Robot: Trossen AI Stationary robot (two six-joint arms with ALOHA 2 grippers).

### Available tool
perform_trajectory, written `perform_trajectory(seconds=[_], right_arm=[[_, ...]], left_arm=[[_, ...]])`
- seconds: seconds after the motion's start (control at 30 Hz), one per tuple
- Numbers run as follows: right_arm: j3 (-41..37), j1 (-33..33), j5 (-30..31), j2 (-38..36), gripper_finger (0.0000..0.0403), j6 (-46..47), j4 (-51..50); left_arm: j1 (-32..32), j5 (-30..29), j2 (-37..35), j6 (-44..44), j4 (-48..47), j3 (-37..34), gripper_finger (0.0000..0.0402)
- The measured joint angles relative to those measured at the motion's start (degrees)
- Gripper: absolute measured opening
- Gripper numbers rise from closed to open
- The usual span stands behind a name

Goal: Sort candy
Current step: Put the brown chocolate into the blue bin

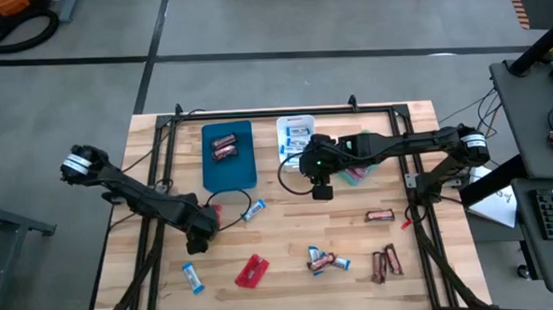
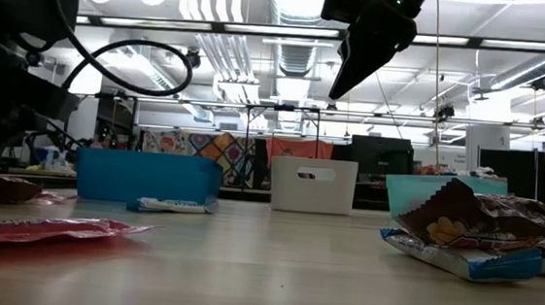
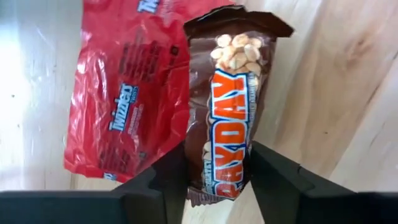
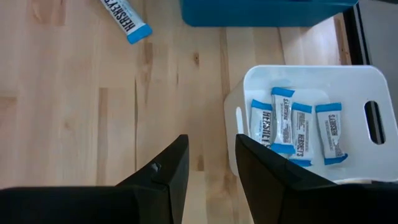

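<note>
left tool (image 3: 211,180) is down on the surface (image 1: 289,238), its fingers open either side of the brown payday bar (image 3: 231,106), not yet pinched; the bar's long axis points straight out from the tool, beside a red twizzlers packet (image 3: 124,87). right tool (image 4: 211,168) hangs empty and parted by the white tray (image 4: 311,118), farther off.

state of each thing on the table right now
left gripper: straddling the payday bar, not clearly clamped
red twizzlers packet: flat beside it
right gripper: open, empty
white tray: holds four blue-and-white bars
blue tray: holds dark bars
</note>
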Motion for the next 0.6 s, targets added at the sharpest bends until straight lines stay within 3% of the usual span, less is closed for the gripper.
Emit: perform_trajectory(seconds=[0.3,0.6], right_arm=[[0.00,0.66,0.00,0.02,0.0122,0.49,-0.64],[0.00,1.62,0.00,0.02,0.0122,2.18,-3.81]], left_arm=[[0.02,0.06,-0.12,2.84,-0.74,3.09,0.0083],[-0.09,2.75,-0.14,7.61,-5.64,9.02,0.0078]])
